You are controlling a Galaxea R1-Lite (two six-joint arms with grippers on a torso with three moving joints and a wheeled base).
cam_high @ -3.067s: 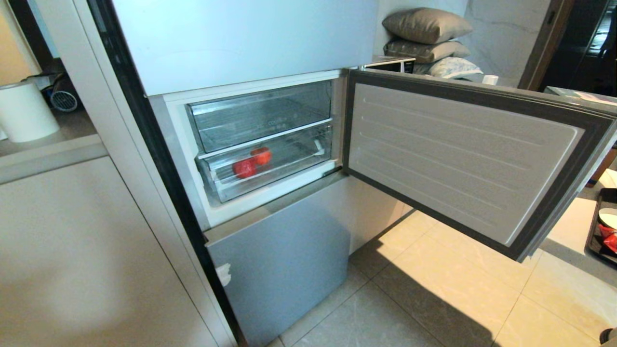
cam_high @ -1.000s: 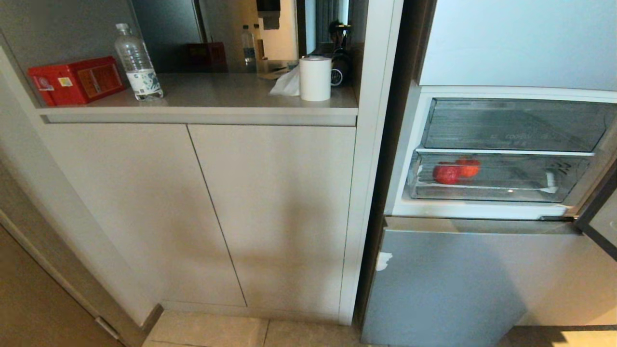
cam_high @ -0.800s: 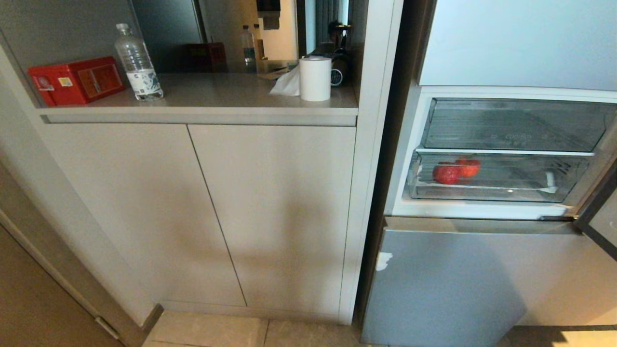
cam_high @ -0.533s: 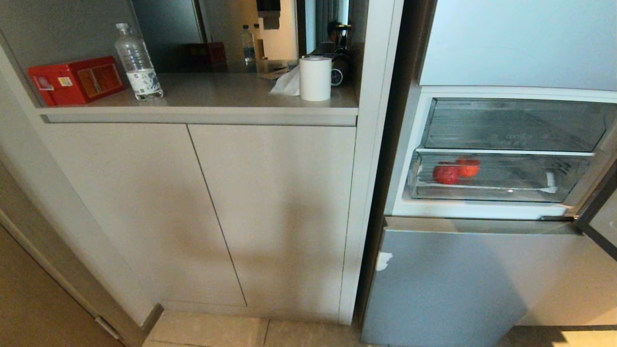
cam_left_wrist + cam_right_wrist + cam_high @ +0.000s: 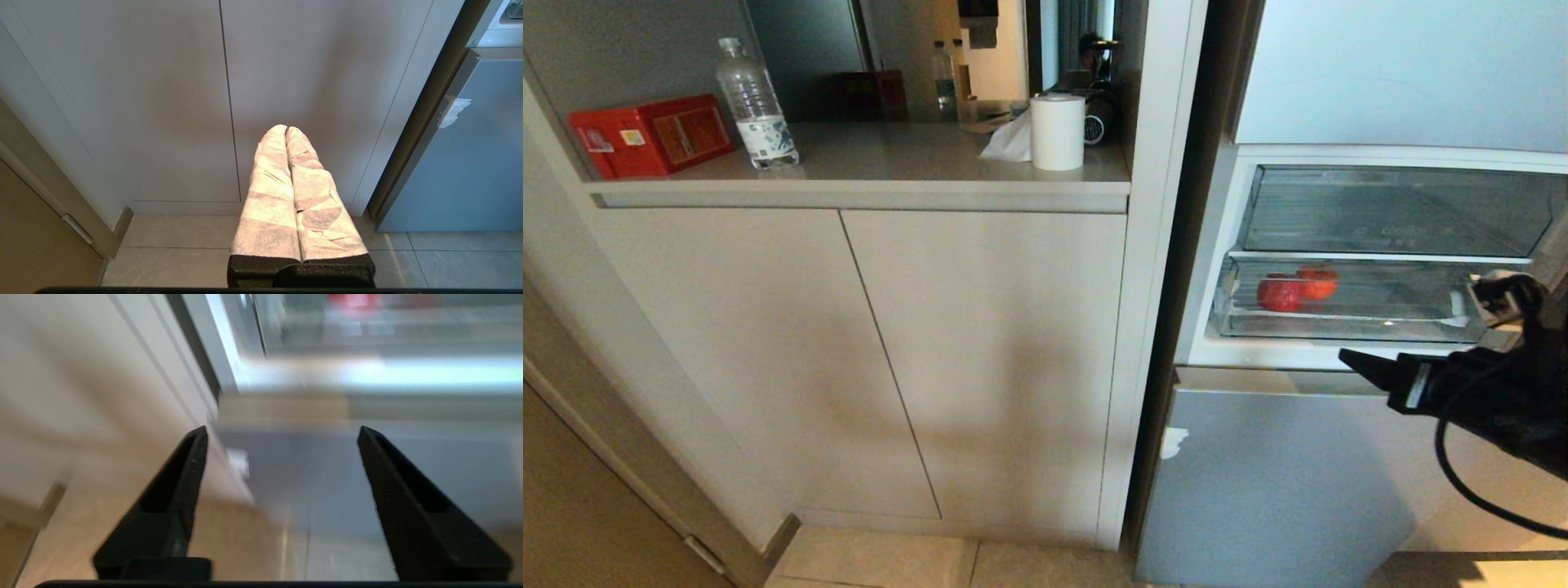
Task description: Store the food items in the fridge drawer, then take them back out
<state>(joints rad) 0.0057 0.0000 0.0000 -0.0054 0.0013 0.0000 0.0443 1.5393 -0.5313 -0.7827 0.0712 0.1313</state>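
Inside the open fridge, the clear fridge drawer sits pushed in below a second see-through drawer, and both food items lie at its left end. The dull pinkish-red fruit rests toward the drawer's front left corner, with the brighter red piece just behind it and to its right, the two touching or very nearly so. The right gripper hangs in front of the fridge at the drawer's right end, level with the white ledge under the drawer, its black fingertip pointing left and clear of the plastic. From the right wrist view its two black fingers stand wide apart with nothing between them, and the red of the produce shows only as a blur beyond them. The left gripper, its fingers wrapped in pale cloth, is pressed shut with no gap and holds nothing; it hangs low before the beige cabinet doors, above the tiled floor. On the counter over those doors stand a red box at the left edge, a water bottle beside it, and a white paper roll near the right edge. The silver-blue lower fridge panel is closed
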